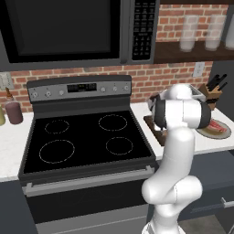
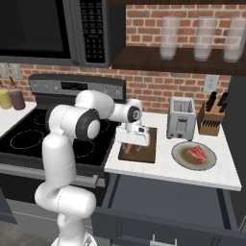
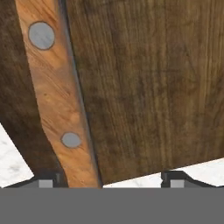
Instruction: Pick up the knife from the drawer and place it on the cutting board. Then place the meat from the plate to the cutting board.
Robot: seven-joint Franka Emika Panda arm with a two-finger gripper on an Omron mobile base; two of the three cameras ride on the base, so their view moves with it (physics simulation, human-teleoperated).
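The dark brown cutting board (image 2: 146, 146) lies on the white counter right of the stove. In the hand view the board (image 3: 148, 87) sits close below the hand. The knife's brownish riveted handle (image 3: 59, 105) lies flat on it, next to the left fingertip (image 3: 49, 180). My gripper (image 2: 133, 143) hovers low over the board's left part, and my gripper (image 3: 111, 178) is open, its fingers set wide apart and holding nothing. The knife's blade is out of view. The red-pink meat (image 2: 198, 153) rests on the round plate (image 2: 192, 163) right of the board. The dark grey drawer (image 2: 163, 199) stands pulled out below the counter.
A silver toaster (image 2: 180, 117) and a knife block with black handles (image 2: 211, 120) stand behind the plate. The black stove top (image 1: 87, 139) lies left of the board. A shelf with glasses (image 2: 202, 38) hangs above the counter. The arm's elbow (image 1: 183, 114) hides part of the board.
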